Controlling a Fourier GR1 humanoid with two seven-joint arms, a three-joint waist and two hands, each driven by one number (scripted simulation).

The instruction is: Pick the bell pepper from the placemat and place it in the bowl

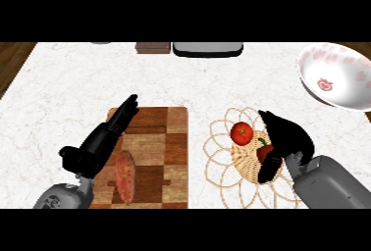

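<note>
The red bell pepper with a green stem lies on the round woven placemat, right of centre. My right hand arches over the pepper's right side, fingers above and thumb below, still open round it; a second patch of red shows between thumb and palm. The hand hides much of the pepper. The white bowl with a pink pattern stands at the far right, up and right of the placemat. My left hand rests open, fingers straight, over the wooden cutting board.
A long reddish-brown vegetable lies on the cutting board beside my left forearm. A brown box and a grey-white appliance stand at the counter's back edge. Wooden floor shows past the counter's left edge.
</note>
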